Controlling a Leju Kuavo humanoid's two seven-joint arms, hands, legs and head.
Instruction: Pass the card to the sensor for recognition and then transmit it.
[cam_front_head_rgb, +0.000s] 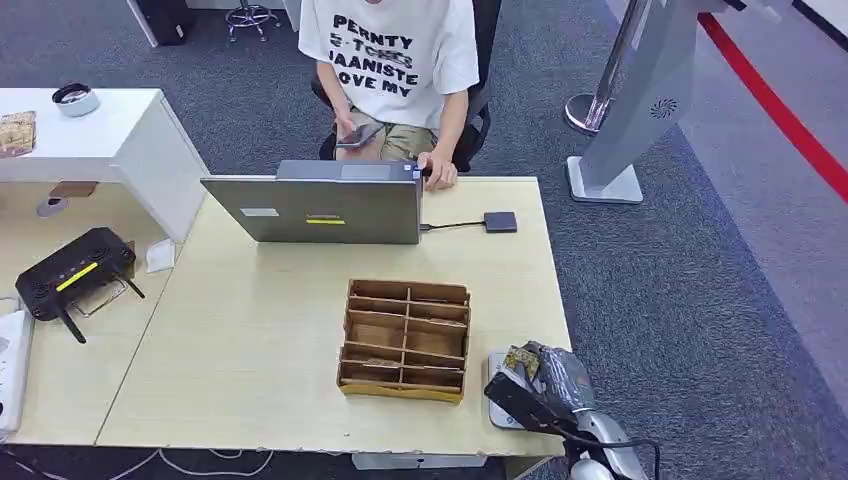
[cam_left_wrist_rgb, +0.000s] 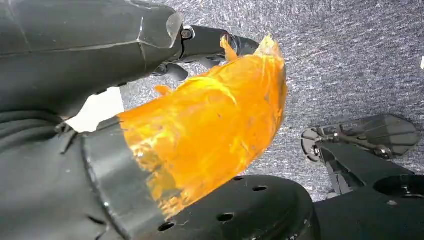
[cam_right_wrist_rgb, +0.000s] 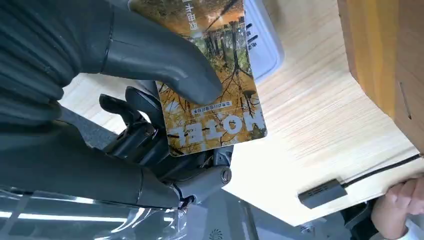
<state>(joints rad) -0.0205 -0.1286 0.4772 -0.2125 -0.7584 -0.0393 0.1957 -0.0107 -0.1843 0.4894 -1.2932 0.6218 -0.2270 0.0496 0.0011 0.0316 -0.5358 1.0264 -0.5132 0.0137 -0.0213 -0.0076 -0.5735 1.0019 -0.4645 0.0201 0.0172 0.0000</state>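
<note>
Card: the card (cam_right_wrist_rgb: 215, 95) is glossy, with rounded corners and an autumn-tree photo; "HOTEL" reads upside down along one edge, with small print I cannot read.
Right hand: the right hand (cam_front_head_rgb: 545, 375) pinches the card between its thick grey thumb (cam_right_wrist_rgb: 165, 60) and the darker fingers (cam_right_wrist_rgb: 145, 130) beneath, at the table's near right corner.
Sensor: the sensor (cam_right_wrist_rgb: 262, 40) is a pale flat pad with rounded edges (mostly hidden by the card), lying on the table just right of the box; the card is over it, contact unclear.
Box: the box (cam_front_head_rgb: 405, 338) is brown cardboard, split into small compartments, near the front edge.
Table: the table (cam_front_head_rgb: 260, 330) is light wood grain.
Left hand: the left hand (cam_left_wrist_rgb: 210, 45) shows beside crinkled orange film; whether its fingers are apart or together I cannot tell.
Person: the person (cam_front_head_rgb: 395, 70) sits at the far edge behind a grey laptop (cam_front_head_rgb: 320, 205); the shirt reads "LOVE MY".
</note>
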